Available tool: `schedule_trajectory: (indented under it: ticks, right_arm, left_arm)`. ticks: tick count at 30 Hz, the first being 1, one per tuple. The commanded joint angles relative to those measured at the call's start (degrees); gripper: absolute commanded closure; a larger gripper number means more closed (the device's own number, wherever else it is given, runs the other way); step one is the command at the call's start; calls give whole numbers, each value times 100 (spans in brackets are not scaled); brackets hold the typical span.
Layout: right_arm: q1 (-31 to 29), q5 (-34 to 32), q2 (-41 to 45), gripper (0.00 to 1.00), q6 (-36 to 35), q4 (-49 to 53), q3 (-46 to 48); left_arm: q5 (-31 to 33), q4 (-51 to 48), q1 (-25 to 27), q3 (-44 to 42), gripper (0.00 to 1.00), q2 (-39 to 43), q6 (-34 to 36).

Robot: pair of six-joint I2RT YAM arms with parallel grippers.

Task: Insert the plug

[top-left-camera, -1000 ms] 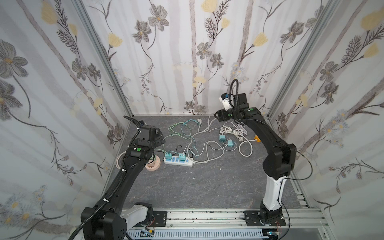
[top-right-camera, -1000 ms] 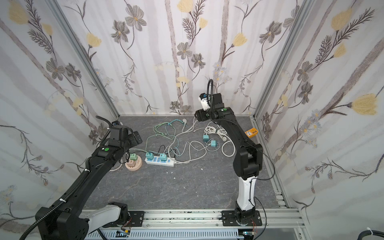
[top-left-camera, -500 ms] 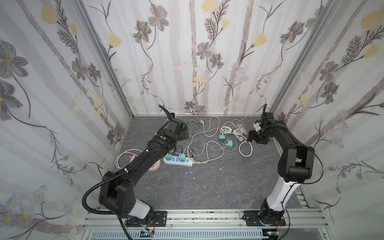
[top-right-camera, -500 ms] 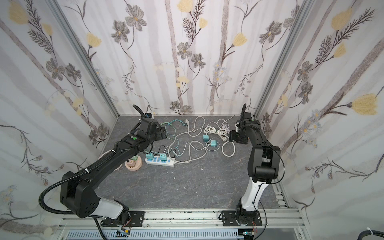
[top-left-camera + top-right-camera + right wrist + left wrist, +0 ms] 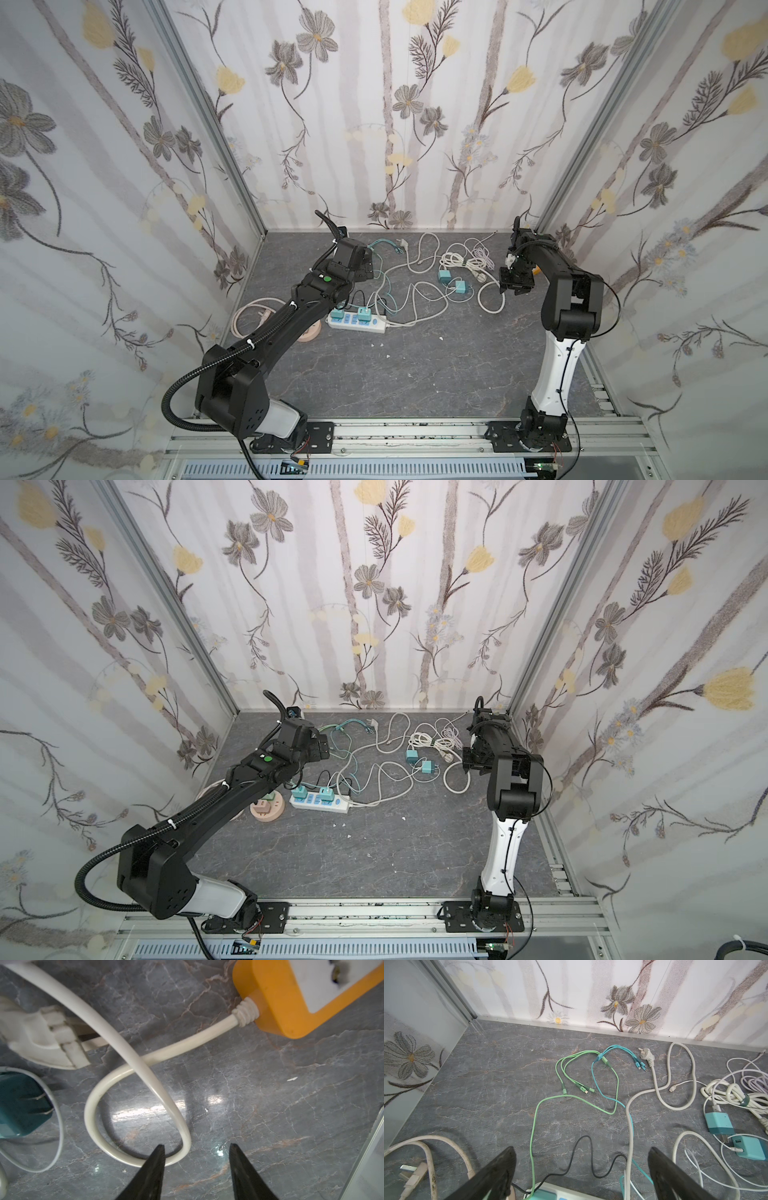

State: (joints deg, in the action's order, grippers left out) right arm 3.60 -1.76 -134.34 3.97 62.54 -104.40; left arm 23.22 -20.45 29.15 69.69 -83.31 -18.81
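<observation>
Left hand (image 5: 581, 1151) gapes wide and empty; right hand (image 5: 196, 1145) stands partly open, gripping nothing (one fingertip (image 5: 152, 1169) overlaps the white cable (image 5: 137, 1059) loop)

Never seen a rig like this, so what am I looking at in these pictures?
Two robot arms stand at a grey table. Two pictures look down from above; the other two come from cameras on each arm's wrist, showing its gripper. On the table lie cables, a white power strip, teal chargers, a white plug and an orange socket. The left gripper and right gripper are open and hold nothing; the right one hangs over a white cable loop.
</observation>
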Motion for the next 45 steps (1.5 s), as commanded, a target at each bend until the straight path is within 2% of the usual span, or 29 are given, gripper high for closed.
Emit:
schedule_trajectory:
  ticks: [1, 5, 8, 9, 12, 15, 17, 22, 25, 27, 29, 30, 34, 37, 41, 45]
  right_arm:
    - [-125, 53, -169, 49, 107, 518, -290]
    - [-284, 408, 199, 50, 610, 163, 167]
    - [-436, 847, 649, 60, 1025, -362, 865]
    - [-487, 840, 745, 64, 1125, -528, 1056]
    - [-611, 726, 1047, 65, 1301, -1064, 1542]
    - [-673, 1077, 1120, 52, 1392, -1151, 1639]
    - [-727, 1159, 1076, 48, 1521, -1047, 1569]
    - [-733, 994, 1428, 47, 2728, -1772, 2036]
    - [-737, 833, 1901, 41, 3280, -2464, 2442]
    - [-712, 556, 2369, 30, 3443, -2822, 2675]
    - [-656, 274, 2812, 22, 3397, -3005, 2873]
    - [-605, 120, 3029, 2, 3300, -3121, 3009]
    - [-212, -154, 3581, 1, 2900, -3662, 3536]
    - [220, 409, 3642, 1, 2858, -3962, 3691]
    - [344, 536, 3888, 1, 2816, -4601, 3996]
    - [344, 645, 4169, 1, 2827, -5039, 4285]
  left_arm:
    - [179, 287, -3, -19, 0, -78, 164]
    - [-94, 394, 21, 157, 0, -424, 228]
    - [-242, 438, 21, 243, 0, -634, 202]
    - [-279, 416, 21, 283, 0, -695, 202]
    - [-373, 339, 21, 352, 0, -825, 202]
    - [-399, 305, 21, 324, 0, -854, 215]
    - [-356, 303, 25, 270, 0, -841, 211]
    - [-318, 420, 21, 159, 0, -849, 236]
    - [-1007, 731, 42, 245, 0, -959, 246]
    - [-1701, 904, 128, 490, 0, -1245, 291]
    - [-2288, 753, 309, 1007, 0, -1677, 356]
    - [-2519, 581, 461, 1395, 0, -1964, 451]
    - [-3107, 227, 1167, 2779, 0, -2994, 637]
    - [-3486, -18, 1526, 3828, 6, -3869, 317]
    - [-3147, -804, 1793, 5380, 12, -5122, -185]
    - [-3342, -1709, 2079, 7199, 22, -6350, -775]
